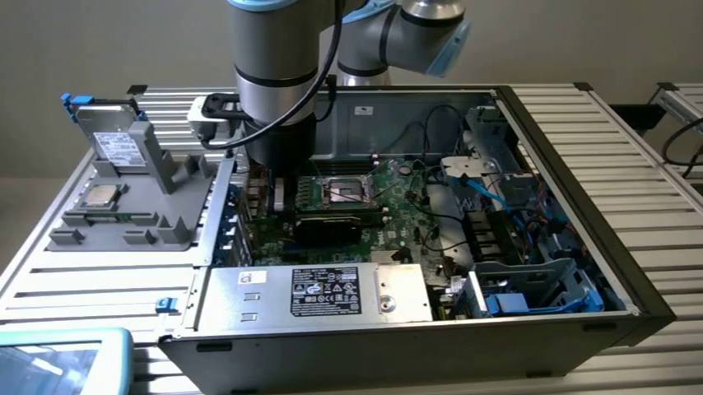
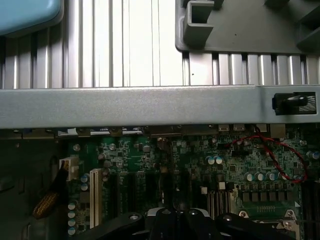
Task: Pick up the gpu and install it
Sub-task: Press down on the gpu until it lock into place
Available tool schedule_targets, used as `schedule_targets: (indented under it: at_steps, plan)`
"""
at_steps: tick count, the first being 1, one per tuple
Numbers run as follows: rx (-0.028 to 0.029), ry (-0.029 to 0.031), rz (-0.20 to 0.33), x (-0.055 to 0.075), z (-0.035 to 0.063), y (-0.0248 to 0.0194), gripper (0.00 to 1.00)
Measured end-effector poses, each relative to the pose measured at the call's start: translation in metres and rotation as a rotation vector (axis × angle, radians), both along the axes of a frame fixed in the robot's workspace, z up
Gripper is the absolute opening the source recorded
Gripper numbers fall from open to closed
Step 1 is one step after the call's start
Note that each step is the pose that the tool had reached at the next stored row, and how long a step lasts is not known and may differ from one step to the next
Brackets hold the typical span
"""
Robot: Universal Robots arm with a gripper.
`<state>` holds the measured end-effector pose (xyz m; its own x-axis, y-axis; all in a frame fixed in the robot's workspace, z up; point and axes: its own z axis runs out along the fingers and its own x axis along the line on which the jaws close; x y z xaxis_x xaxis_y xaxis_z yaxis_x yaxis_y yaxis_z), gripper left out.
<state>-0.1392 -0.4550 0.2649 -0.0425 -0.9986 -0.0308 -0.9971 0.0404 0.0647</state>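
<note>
Wrist view showed my gripper [image 2: 175,218] clenched low over the motherboard's [image 2: 125,155] expansion slots [image 2: 122,192], a thin dark edge beneath possibly the gpu [image 2: 170,175], probably light, stiff, fragile, best pinched along its top edge.

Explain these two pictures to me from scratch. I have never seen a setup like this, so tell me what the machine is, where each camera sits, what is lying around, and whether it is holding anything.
The grey jointed column is a robot arm. It reaches down into an open computer case that lies on a ribbed metal table.

One picture comes from a camera standing off to the side and shows the whole scene. The other comes from a camera on the arm's wrist, looking down past the gripper onto the green motherboard and the case's grey wall.

On the exterior view's left stands a grey parts holder with a small silver processor chip on it. Inside the case are the motherboard, cables and a labelled silver box.

The gripper's jaws are shut. I cannot make out a graphics card between them.
</note>
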Motion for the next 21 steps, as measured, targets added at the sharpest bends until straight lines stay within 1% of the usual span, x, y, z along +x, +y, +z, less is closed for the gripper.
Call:
schedule_targets:
  at_steps: [6, 9, 14, 15, 16, 18, 19, 21]
  plan:
    - [-0.0005, 0.0000, 0.000, 0.000, -0.0009, -0.0001, 0.12]
    - [-0.0025, 0.0013, 0.001, 0.000, -0.0036, -0.0009, 0.12]
    - [-0.0013, 0.0007, 0.001, 0.000, -0.0043, -0.0009, 0.12]
    - [-0.0012, 0.0008, 0.001, 0.000, -0.0023, -0.0006, 0.12]
    - [0.0018, -0.0008, 0.000, 0.000, 0.0012, -0.0004, 0.12]
    - [-0.0006, 0.0002, 0.000, 0.000, 0.0109, -0.0008, 0.12]
    - [-0.0003, 0.0001, 0.001, 0.000, 0.0146, -0.0008, 0.12]
    - [-0.0002, 0.0000, 0.001, 0.000, 0.0154, -0.0008, 0.12]
